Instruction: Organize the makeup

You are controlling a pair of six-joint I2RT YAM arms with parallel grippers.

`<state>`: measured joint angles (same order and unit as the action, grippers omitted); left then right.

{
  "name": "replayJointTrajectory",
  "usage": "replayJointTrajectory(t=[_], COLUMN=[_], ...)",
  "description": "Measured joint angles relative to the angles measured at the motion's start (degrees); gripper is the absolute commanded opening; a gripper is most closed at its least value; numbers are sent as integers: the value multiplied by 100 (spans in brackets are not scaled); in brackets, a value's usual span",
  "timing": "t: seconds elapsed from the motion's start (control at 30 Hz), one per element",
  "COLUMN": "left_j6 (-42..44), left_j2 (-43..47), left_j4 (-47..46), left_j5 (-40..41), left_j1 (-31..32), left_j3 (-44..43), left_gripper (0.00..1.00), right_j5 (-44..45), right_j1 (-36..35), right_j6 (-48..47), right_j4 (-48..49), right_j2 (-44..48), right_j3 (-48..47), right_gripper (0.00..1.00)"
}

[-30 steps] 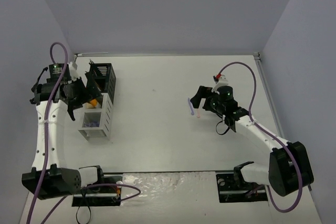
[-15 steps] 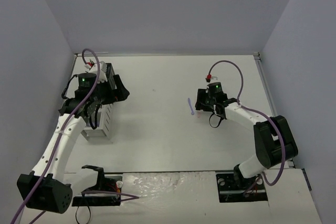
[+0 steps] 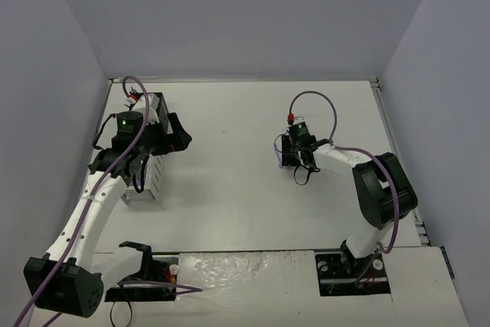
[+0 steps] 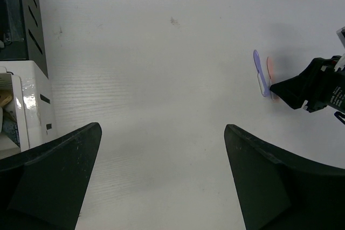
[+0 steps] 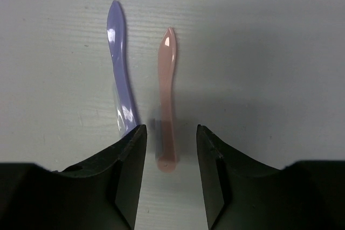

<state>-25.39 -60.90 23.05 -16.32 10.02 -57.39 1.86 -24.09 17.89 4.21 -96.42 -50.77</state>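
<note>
Right wrist view first: your right fingers fill the near edge, partly apart and gripping nothing. Between them lies the near end of a pink stick. A sliver of bare bench shows on either side of it, so neither finger touches it. Just beside it, on the left of the view, lies a purple stick, roughly parallel. Its near end runs under the tip of the finger on that side. Both pieces of makeup lie flat, tapered ends farthest from the camera, close together but apart.

Left wrist view: your left fingers are spread wide at the near edge, with only bare bench between them. At the left edge you see the rack, its white part nearer and its black part beyond. Something tan shows in the white part, too cut off to name. Farther off on the right lie the two sticks side by side, with the right fingers' black tips at their end.

Top view: your left arm reaches over the rack at the far left of the bench and hides most of it. Its fingers point right. Your right arm folds back toward the centre, with its fingers down at the sticks, well apart from the rack.
</note>
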Motion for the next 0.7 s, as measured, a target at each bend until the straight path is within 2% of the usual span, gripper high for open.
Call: replayJointTrajectory(t=[0.2, 0.4, 0.47, 0.7], left_j6=[-32, -42, -54, -329], left_j2=[15, 15, 15, -44], left_j4=[-20, -24, -24, -144], left_j5=[-35, -70, -78, -135], left_j1=[0, 4, 31, 550], left_j3=[0, 0, 0, -6], left_gripper=[97, 97, 97, 97], right_j5=[188, 323, 357, 629], right_j1=[-115, -112, -112, -507], right_j6=[-4, 21, 23, -149], right_j4=[-73, -99, -110, -232], right_j2=[-159, -200, -202, 57], right_j3=[-56, -91, -93, -68], right_gripper=[35, 4, 1, 0])
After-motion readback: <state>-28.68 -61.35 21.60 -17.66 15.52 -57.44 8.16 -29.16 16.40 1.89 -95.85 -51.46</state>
